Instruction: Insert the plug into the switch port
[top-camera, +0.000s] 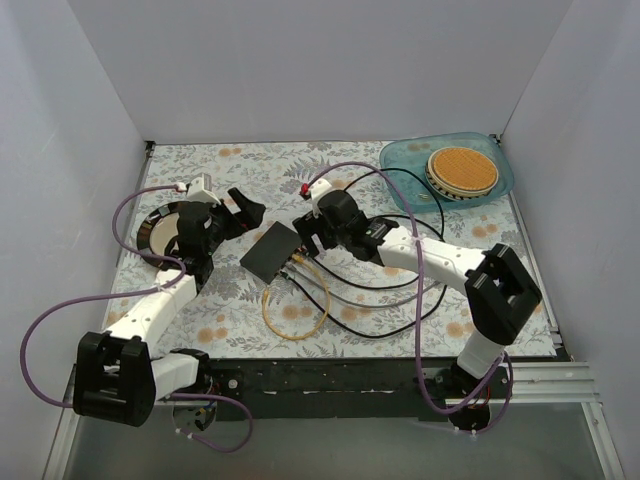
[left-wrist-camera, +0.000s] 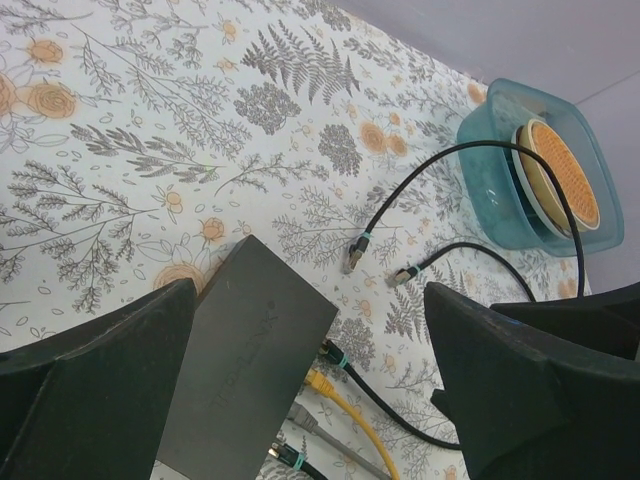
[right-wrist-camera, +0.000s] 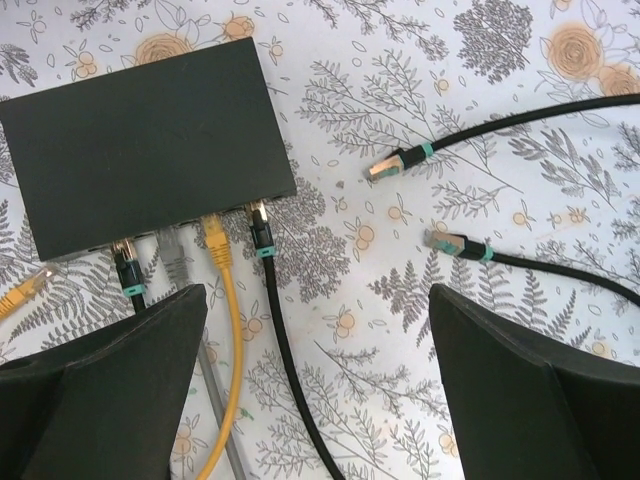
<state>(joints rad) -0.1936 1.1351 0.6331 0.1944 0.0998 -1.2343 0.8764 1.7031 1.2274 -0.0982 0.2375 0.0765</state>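
1. Switch (top-camera: 272, 250) (flat black box) lies flat mid-counter (top-camera: 230, 165), between the two grippers.
2. The port row runs along the long face that is turned toward the right arm. The right wrist view shows four plugs seated there: black, grey, yellow, black.
3. The switch port (right-wrist-camera: 254, 207) at the right end of the occupied run holds a black plug (right-wrist-camera: 262, 240) with a teal band. Its cable trails off between the right fingers.
4. Two loose plugs (right-wrist-camera: 386, 168) (black leads, teal bands) lie on the counter to the right of the switch, apart from it and from each other.
5. A loose yellow plug (right-wrist-camera: 25, 295) lies by the switch's front corner.
6. Right gripper (right-wrist-camera: 315, 300): fingers spread wide with nothing between them, just short of the seated plugs.
7. Left gripper (left-wrist-camera: 310, 290): fingers spread wide and empty, with the switch's corner showing between them.
8. Blue tray (top-camera: 400, 160) sits at the far right corner, holding a round orange-topped disc (top-camera: 462, 170).
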